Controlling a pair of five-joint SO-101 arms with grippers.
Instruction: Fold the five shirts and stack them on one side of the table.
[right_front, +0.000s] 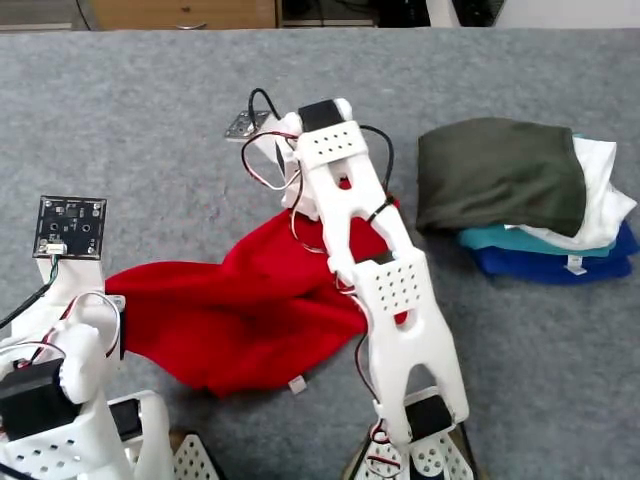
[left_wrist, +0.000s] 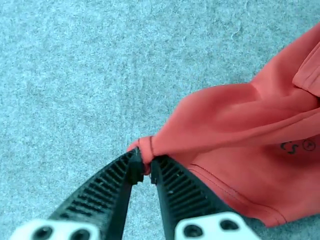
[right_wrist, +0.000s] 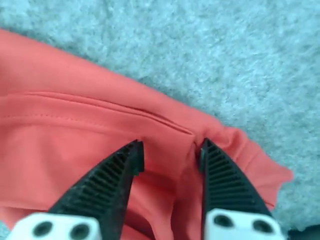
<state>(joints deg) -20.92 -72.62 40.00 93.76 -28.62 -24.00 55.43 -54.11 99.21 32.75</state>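
1. On the grey table (right_front: 150, 120), four folded shirts are stacked at one side: a dark olive shirt (right_front: 500, 175) on top, then a white shirt (right_front: 600, 200), a teal shirt (right_front: 500, 238) and a blue shirt (right_front: 540, 262) at the bottom.
2. The red shirt (right_front: 250, 310) lies unfolded and crumpled in the middle of the table, just beside the stack but apart from it. It is drawn out to a point toward the left arm.
3. The left arm (right_front: 70, 340) sits low at the near left corner. The left gripper (left_wrist: 145, 170) is closed on a bunched corner of the red shirt (left_wrist: 240, 135), with the cloth pinched at its very tips well above the table.
4. The right arm (right_front: 400, 300) stretches from the near edge out over the red shirt, its wrist bent down at the shirt's far side.
5. The right gripper (right_wrist: 170, 152) has its jaws moderately apart over the red shirt (right_wrist: 75, 125). They straddle a raised fold near a seam at the cloth's edge, with bare table just beyond.
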